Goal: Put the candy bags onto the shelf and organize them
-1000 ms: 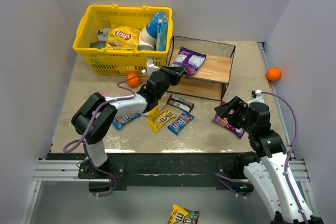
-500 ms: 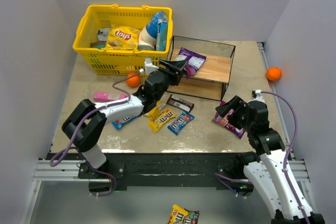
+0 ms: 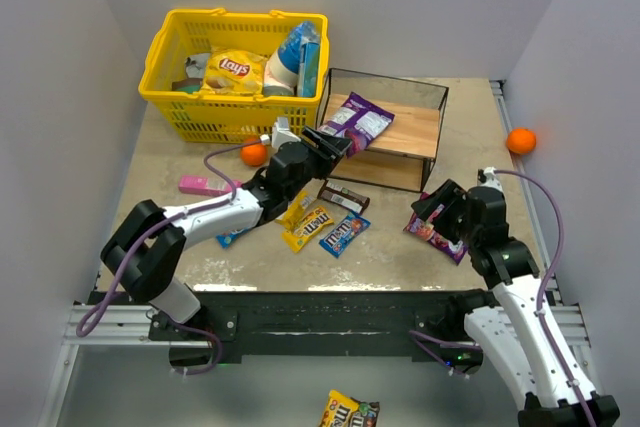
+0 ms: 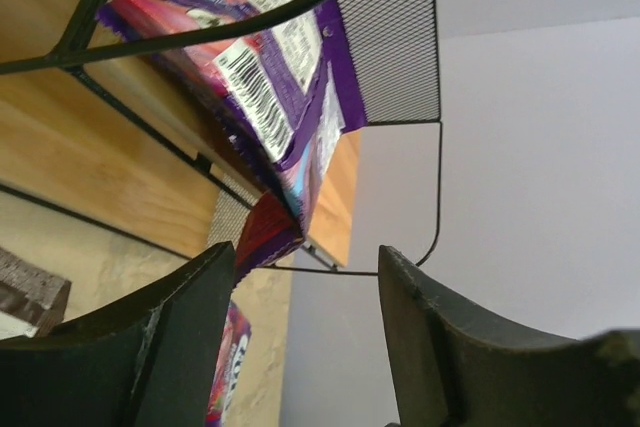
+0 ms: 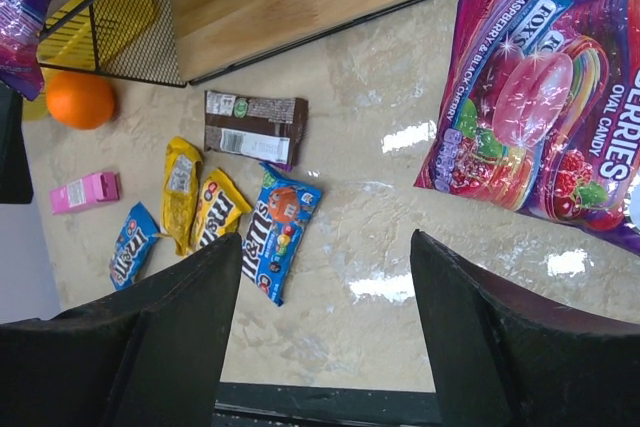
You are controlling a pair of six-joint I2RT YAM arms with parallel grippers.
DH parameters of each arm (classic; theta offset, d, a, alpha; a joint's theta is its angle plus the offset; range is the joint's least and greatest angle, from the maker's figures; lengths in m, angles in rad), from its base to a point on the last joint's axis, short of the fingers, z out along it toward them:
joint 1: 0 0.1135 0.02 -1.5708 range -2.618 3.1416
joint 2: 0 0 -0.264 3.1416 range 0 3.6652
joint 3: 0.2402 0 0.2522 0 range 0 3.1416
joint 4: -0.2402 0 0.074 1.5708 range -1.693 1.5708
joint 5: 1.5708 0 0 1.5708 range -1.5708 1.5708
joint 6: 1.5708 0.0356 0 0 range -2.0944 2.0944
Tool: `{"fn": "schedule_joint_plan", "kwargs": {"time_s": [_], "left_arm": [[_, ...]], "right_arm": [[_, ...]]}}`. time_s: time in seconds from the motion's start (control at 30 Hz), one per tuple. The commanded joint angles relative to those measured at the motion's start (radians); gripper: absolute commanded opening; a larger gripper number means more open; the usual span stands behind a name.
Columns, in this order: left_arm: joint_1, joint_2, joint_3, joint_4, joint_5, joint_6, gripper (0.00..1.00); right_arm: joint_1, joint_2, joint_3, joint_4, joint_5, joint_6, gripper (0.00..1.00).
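**A:** Since a second ago the left claw [image 3: 330, 144] has let go. Its jaws stand apart with nothing between them, and the purple candy bag [image 3: 358, 119] it carried lies on the top board of the shelf [image 3: 415, 132].

**B:** Safely there?

**A:** Not quite, I'd say. In the left wrist view its near corner hangs over the black frame rail, right at the fingertips. If that claw backs off low or swings sideways, a finger could catch the corner and drag the bag down.

**B:** And the middle?

**A:** The yellow M&M's packets [image 3: 308, 222], the blue M&M's packet [image 3: 345, 234] and the brown packet [image 3: 343, 197] lie crowded on the worktop [image 3: 180, 157], some touching. A grab there could lift two at once or knock a neighbour aside.

**B:** The right side?

**A:** The right claw [image 3: 430, 209], jaws apart and empty, hangs over the second purple bag [image 5: 540, 107], which lies flat on the worktop near the shelf's front right corner. It looks glossy and thin, so the fingers may skid across it instead of pinching, or shove it against the frame.
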Motion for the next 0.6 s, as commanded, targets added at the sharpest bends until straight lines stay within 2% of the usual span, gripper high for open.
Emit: {"fn": "schedule_joint_plan", "kwargs": {"time_s": [0.0,0.07,0.1,0.3,0.4,0.57], "left_arm": [[0.006,-0.046,-0.034,-0.003,0.028,0.067,0.51],[0.006,-0.045,-0.036,0.012,0.031,0.081,0.44],[0.006,-0.042,-0.034,0.019,0.034,0.082,0.35],[0.014,0.036,0.019,0.055,0.077,0.087,0.13],[0.017,0.089,0.071,0.072,0.111,0.095,0.06],[0.017,0.162,0.162,0.069,0.147,0.105,0.02]], "right_arm": [[0.000,0.013,0.029,0.058,0.017,0.001,0.70],[-0.002,0.018,0.026,0.066,0.017,0.001,0.70],[0.000,0.021,0.023,0.072,0.014,0.005,0.69],[-0.002,0.024,0.015,0.074,0.011,0.005,0.69],[0.000,0.018,0.013,0.069,0.019,0.005,0.69],[0.000,0.012,0.013,0.058,0.031,0.001,0.69]]}}
